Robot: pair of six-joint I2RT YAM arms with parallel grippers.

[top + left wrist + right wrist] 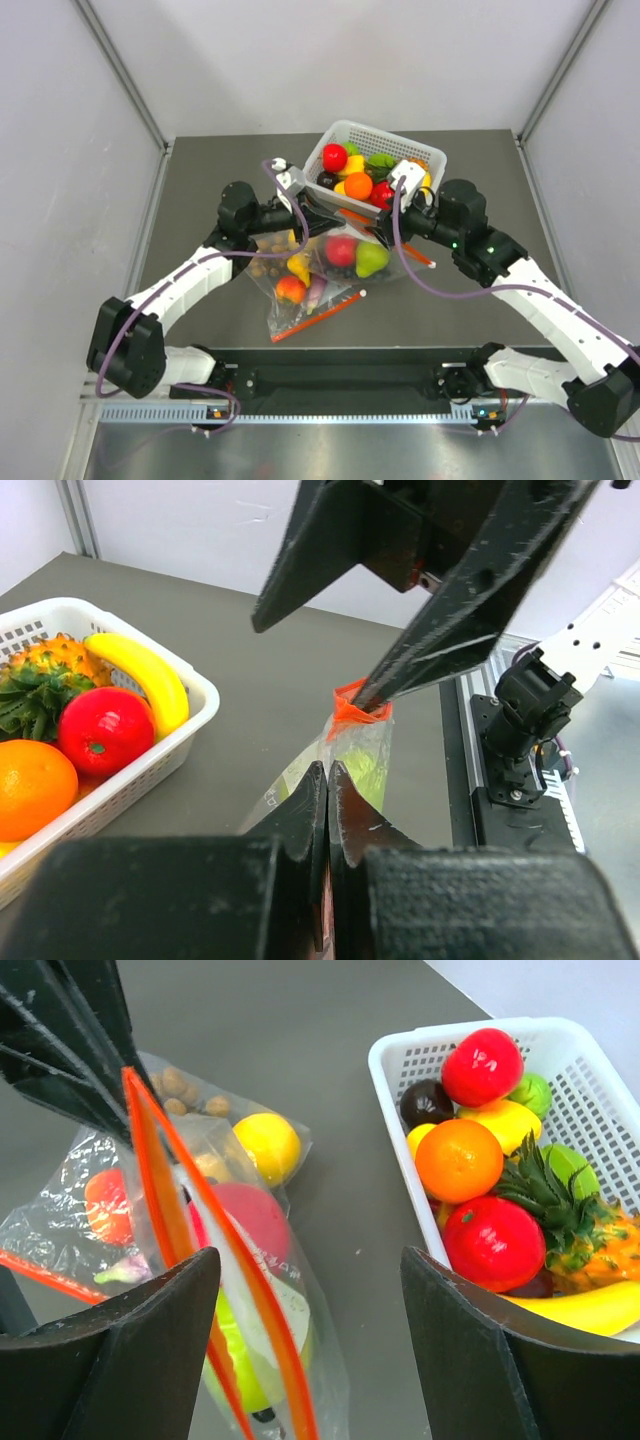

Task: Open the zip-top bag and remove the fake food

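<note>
Left pincer [327, 770] clamps the zip-top bag [365, 755], right pincer [310, 1260] spread apart; limp, slippery film, so the stiffer zip strip [348, 715] ahead of left's tips looks grabbable.

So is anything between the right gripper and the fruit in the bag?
Only the zip-top bag itself: its mouth is parted narrowly near the open right gripper, and plastic covers the red apple and green pear.

Zip-top bag [300, 1290], mouth agape
Its orange-red zip strip [165, 1190] stands parted; a red apple [250, 1222] and light-green pear [240, 1370] sit inside.
</note>
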